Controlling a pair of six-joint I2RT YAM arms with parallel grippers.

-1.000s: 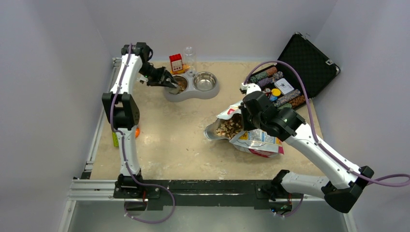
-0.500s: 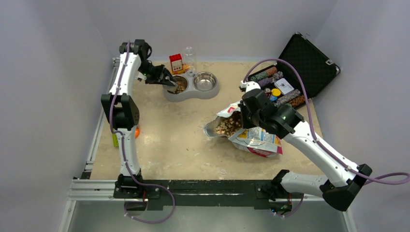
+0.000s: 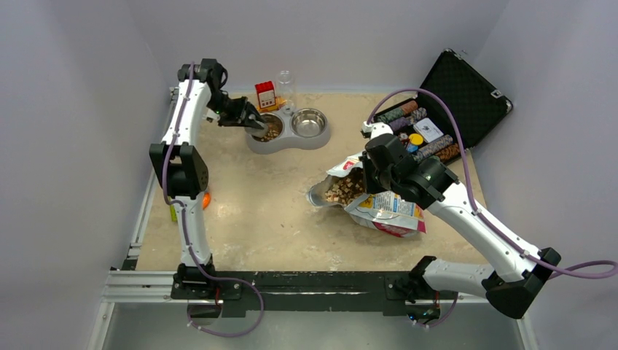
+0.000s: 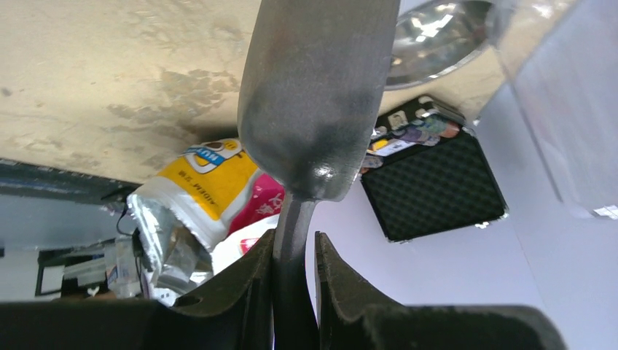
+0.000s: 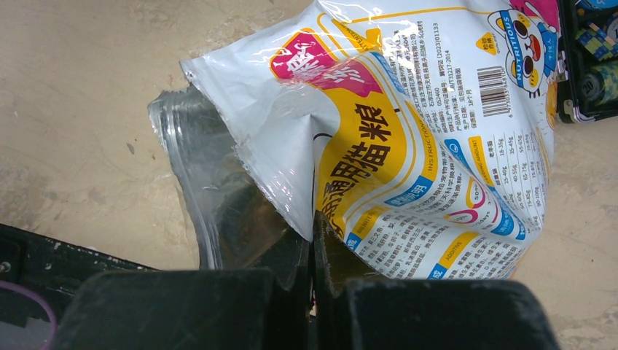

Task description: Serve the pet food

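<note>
Bright even light, soft shadows, glare on bag [image 5: 342, 29], blurred scoop [image 4: 313, 95]

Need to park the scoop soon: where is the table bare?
The wide table patch between the bowls, the bag and the near rail is bare. Crowded back right: bag, right gripper and chip case sit close.

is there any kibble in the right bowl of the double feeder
No, the right bowl shows bare shiny metal; the kibble lies in the left bowl.
</note>
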